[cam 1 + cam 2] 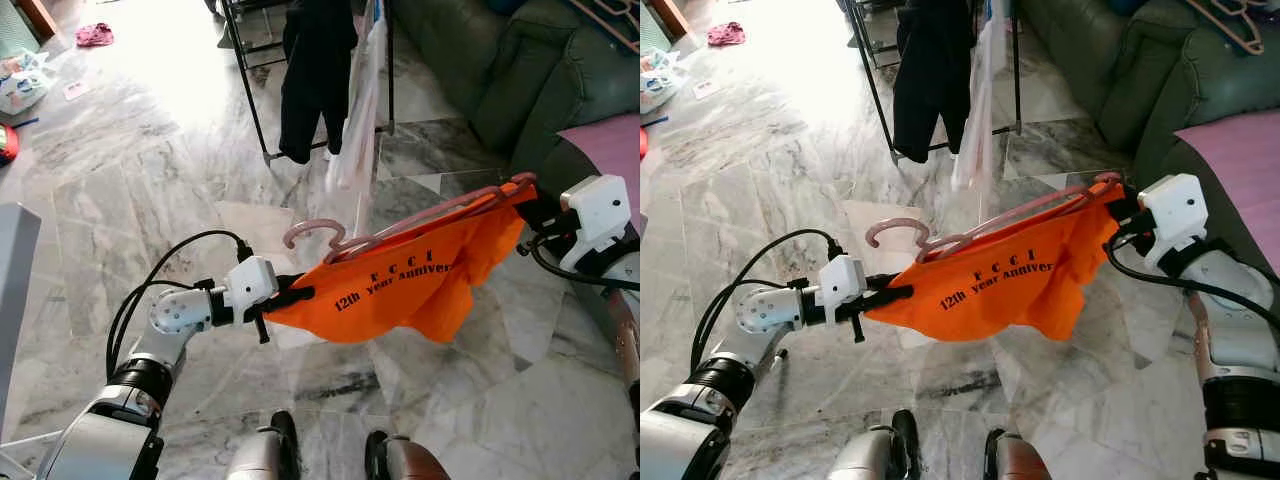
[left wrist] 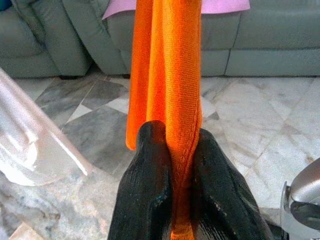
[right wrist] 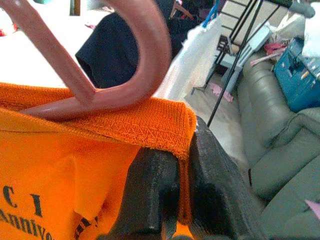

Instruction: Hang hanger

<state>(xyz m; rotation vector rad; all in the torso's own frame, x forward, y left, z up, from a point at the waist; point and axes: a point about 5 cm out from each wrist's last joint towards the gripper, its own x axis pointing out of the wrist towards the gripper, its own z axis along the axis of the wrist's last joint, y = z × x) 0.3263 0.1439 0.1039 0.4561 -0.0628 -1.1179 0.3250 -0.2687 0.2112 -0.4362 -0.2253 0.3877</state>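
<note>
An orange shirt (image 1: 400, 285) with black lettering hangs stretched between my two grippers, draped on a pink hanger (image 1: 420, 215) whose hook (image 1: 310, 232) curls up toward the left. My left gripper (image 1: 290, 298) is shut on the shirt's left corner; its black fingers (image 2: 150, 200) pinch the orange hem. My right gripper (image 1: 1125, 212) is shut on the shirt's other end next to the hanger's arm, and its fingers (image 3: 155, 190) clamp the stitched edge. A black drying rack (image 1: 265, 110) stands ahead with a dark garment (image 1: 315, 70) and a pale one (image 1: 360, 110) hanging on it.
A dark green sofa (image 1: 530, 70) runs along the right, with a pink cloth (image 1: 610, 145) on it. Marble floor (image 1: 130, 190) stretches ahead and left. A pink rag (image 1: 95, 35) and bags (image 1: 20, 85) lie at the far left. My own feet (image 1: 330, 455) show below.
</note>
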